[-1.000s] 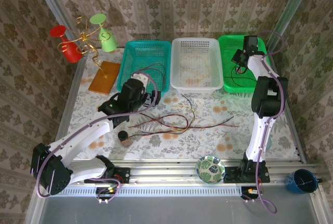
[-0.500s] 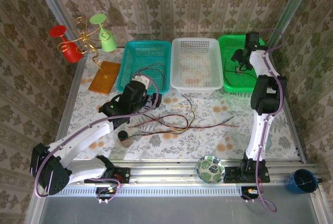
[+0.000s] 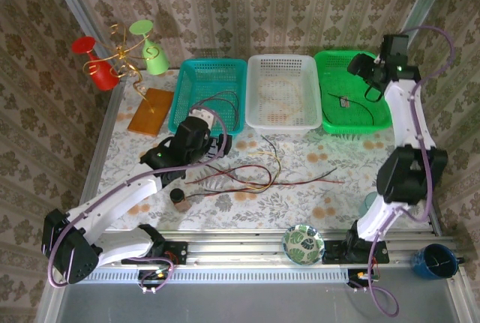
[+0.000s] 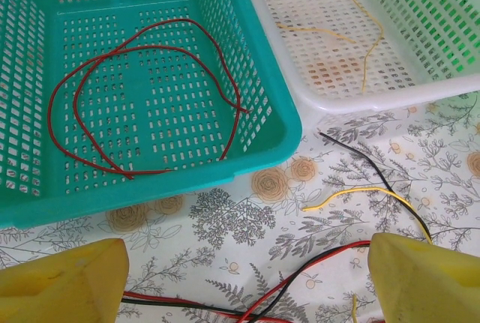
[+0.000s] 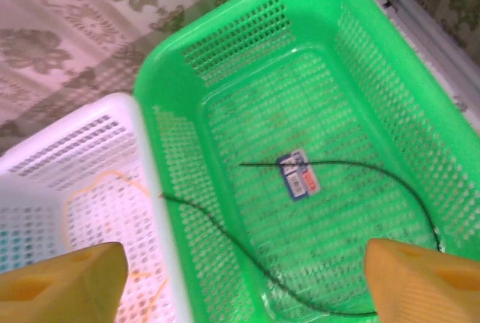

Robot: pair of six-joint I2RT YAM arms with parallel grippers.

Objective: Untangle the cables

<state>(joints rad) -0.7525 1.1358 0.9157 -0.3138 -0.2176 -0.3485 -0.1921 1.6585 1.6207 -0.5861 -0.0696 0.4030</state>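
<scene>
Right claw: spread wide, holding nothing. In the last second it has lifted up and away from the green basket.
What that means: the black cable lies loose in that basket, so I think you have just dropped it off.
Left claw: spread wide, empty, same spot as before.
Green basket: black cable, small sticker.
White basket: yellow cable.
Teal basket: red cable.
Table: more cables lie crossed, right under your left claw.
</scene>
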